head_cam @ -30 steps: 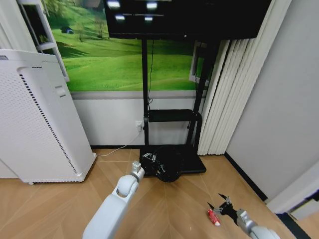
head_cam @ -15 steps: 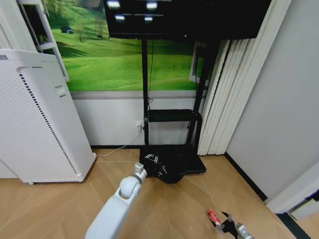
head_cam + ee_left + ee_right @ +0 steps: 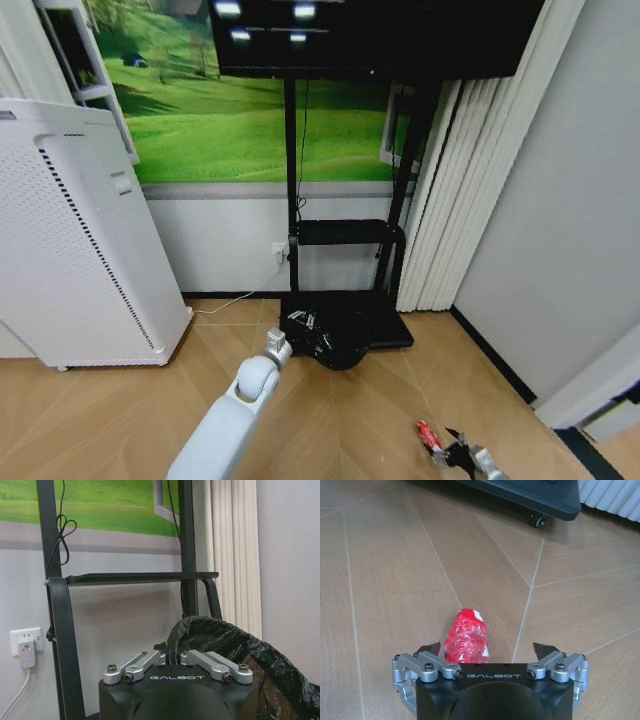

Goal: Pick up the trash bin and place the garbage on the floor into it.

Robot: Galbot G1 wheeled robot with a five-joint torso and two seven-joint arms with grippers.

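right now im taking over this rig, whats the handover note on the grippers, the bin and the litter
Left gripper: shut on the rim of the trash bin, which has a black liner and sits by the TV-stand base.
Right gripper: open, low over the floor, fingers either side of a red-and-white wrapper, not yet closed.
Done: bin gripped.
Left: grasp this wrapper and drop it into the bin. No litter can be seen inside the bin.

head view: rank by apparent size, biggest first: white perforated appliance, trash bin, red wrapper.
1. White perforated appliance, by far the largest.
2. Trash bin, held at its rim by the left gripper.
3. Red wrapper, a sliver on the floor beside the open right gripper.
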